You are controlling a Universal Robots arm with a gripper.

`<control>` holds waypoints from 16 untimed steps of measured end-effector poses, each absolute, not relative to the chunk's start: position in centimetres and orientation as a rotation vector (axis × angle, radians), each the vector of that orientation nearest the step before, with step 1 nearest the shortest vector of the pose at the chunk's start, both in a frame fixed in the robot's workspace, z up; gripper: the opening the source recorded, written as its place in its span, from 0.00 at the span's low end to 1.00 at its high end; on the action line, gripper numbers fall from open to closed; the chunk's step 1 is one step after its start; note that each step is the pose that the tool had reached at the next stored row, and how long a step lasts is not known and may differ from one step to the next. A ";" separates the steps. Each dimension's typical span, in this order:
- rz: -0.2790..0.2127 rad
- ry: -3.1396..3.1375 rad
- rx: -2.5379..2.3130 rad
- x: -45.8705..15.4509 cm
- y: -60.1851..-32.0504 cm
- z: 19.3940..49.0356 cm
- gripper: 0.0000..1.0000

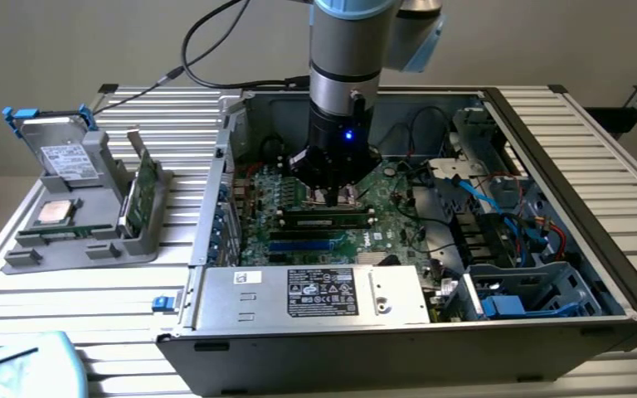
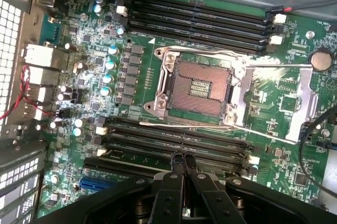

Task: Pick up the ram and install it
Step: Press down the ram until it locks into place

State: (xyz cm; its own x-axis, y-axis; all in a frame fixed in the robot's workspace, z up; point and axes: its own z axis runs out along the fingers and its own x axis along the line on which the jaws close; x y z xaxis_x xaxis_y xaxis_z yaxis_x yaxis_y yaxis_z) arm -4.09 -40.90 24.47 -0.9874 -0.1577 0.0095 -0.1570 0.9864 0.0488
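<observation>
Pressing down with the gripper (image 2: pixel 183 156), its fingers together and holding nothing, I see the ram (image 1: pixel 321 220) lying in a slot on the motherboard (image 2: pixel 295 129) beneath. If it sits crooked, I risk cracking it or the latches.

open computer case sitting on a slatted table, arm reaching down into it

the case (image 1: pixel 407 348) is lying on the table (image 1: pixel 64 307), with the motherboard (image 2: pixel 295 129) lying flat inside it. the gripper (image 2: pixel 183 162) is hanging over the memory slots (image 2: pixel 174 142) beside the cpu socket (image 2: pixel 197 87), with a second bank of slots (image 2: pixel 200 19) lying on the socket's far side. the ram (image 1: pixel 321 220) is sitting in a slot just below the gripper. the power supply (image 1: pixel 313 294) is sitting along the case's near wall. a holder tray (image 1: pixel 75 215) is standing on the table at the exterior view's left, apart from the case.
</observation>
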 end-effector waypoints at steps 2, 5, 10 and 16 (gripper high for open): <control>-0.075 -3.120 0.218 -4.1 -40.9 24.5 0.11; -0.075 -3.123 0.177 -4.1 -40.9 24.5 0.11; -0.075 -3.125 0.153 -4.4 -41.0 24.5 0.11; -0.075 -3.125 0.148 -4.8 -41.3 24.5 0.11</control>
State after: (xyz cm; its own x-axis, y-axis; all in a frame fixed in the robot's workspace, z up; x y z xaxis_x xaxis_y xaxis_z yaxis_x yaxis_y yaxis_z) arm -4.83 -41.25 24.47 -0.9954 -0.0949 0.0096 -0.0943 0.9944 0.0485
